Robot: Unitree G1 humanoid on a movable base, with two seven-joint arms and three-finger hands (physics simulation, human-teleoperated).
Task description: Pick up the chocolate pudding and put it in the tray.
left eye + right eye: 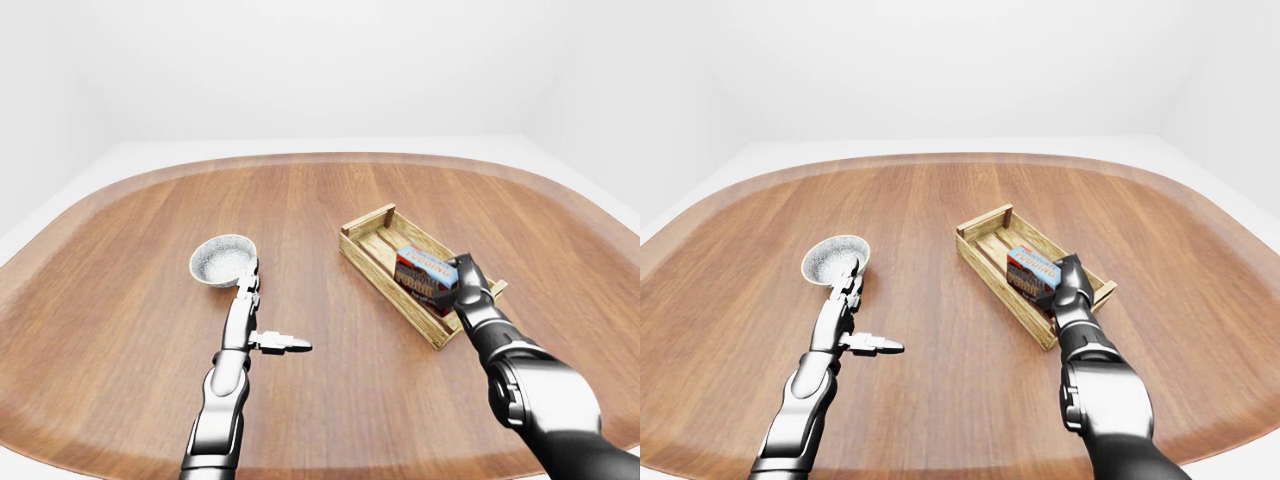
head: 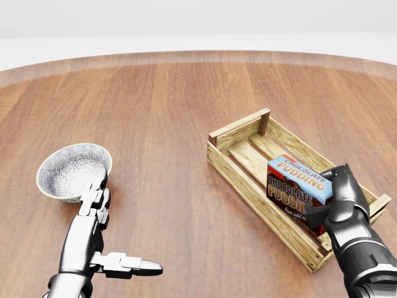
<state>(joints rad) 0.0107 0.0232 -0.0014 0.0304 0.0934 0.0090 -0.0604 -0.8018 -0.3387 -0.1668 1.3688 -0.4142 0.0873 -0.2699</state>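
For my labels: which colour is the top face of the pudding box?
Light blue, on the chocolate pudding box; clearest in head view.

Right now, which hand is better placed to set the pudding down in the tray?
The right hand: it grips the chocolate pudding over the tray. The left hand lies open beside the bowl, far away.

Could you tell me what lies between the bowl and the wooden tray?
Only bare table: the head view shows nothing between bowl and tray.
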